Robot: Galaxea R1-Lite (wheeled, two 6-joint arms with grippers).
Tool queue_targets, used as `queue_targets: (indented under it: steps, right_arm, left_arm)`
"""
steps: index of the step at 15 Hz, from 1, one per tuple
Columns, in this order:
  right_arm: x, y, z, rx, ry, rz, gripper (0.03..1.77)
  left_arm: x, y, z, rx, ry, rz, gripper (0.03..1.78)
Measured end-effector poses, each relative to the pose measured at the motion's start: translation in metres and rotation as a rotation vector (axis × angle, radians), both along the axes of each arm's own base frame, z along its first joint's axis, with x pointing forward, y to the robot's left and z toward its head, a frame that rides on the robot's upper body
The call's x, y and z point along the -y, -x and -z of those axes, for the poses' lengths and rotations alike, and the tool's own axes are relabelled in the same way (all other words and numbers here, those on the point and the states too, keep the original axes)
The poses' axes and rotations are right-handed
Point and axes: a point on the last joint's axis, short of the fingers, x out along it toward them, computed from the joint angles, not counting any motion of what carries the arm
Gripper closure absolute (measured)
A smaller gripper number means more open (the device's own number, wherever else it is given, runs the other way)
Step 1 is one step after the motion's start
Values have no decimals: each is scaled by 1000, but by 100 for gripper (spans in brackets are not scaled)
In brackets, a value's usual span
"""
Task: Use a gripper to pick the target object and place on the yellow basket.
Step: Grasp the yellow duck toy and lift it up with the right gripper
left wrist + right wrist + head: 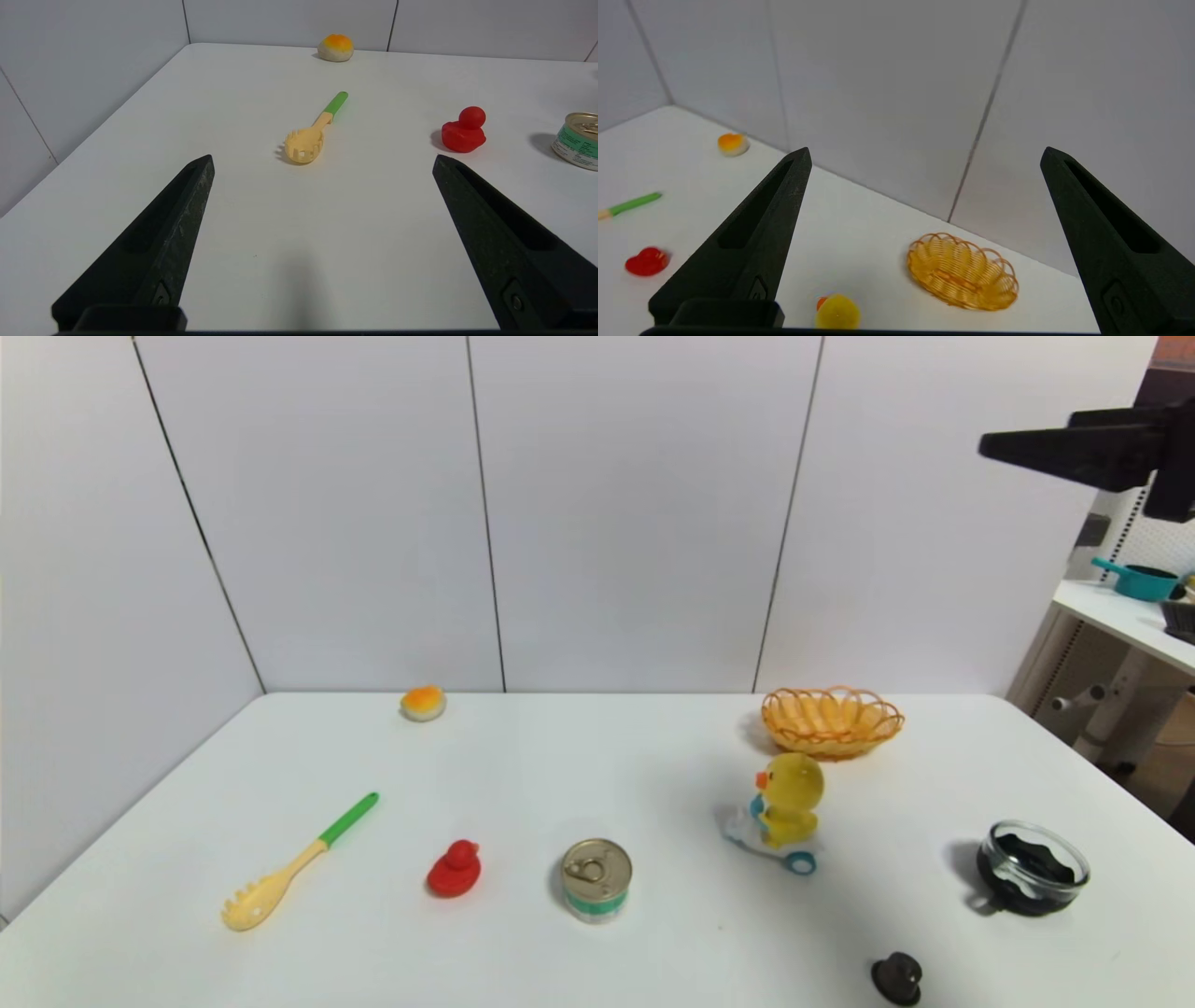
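The duck (787,803) stands upright on the white bench (597,784), just in front of the empty basket (831,719), apart from it. The right claw (924,156) hangs high over the bench's right side, fingers spread wide, holding nothing. The left claw (322,161) sits low by the pasta spoon (310,135), also spread and empty.

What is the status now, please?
Right gripper open, high above table. Left gripper open, parked. Yellow duckling untouched before basket. Path unobstructed.
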Motion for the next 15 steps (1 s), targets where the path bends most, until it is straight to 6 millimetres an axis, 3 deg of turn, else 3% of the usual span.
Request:
queue_targets:
  steps: [4, 10, 15]
  right_arm:
    - [-14, -44, 34, -74, 178, -198, 10]
    - [-17, -64, 94, -375, 353, -289, 10]
    - [-20, -87, 135, -450, 491, -376, 10]
  left_arm:
    - [0, 0, 0, 0, 0, 0, 12]
    - [0, 0, 0, 0, 0, 0, 12]
    - [0, 0, 0, 0, 0, 0, 12]
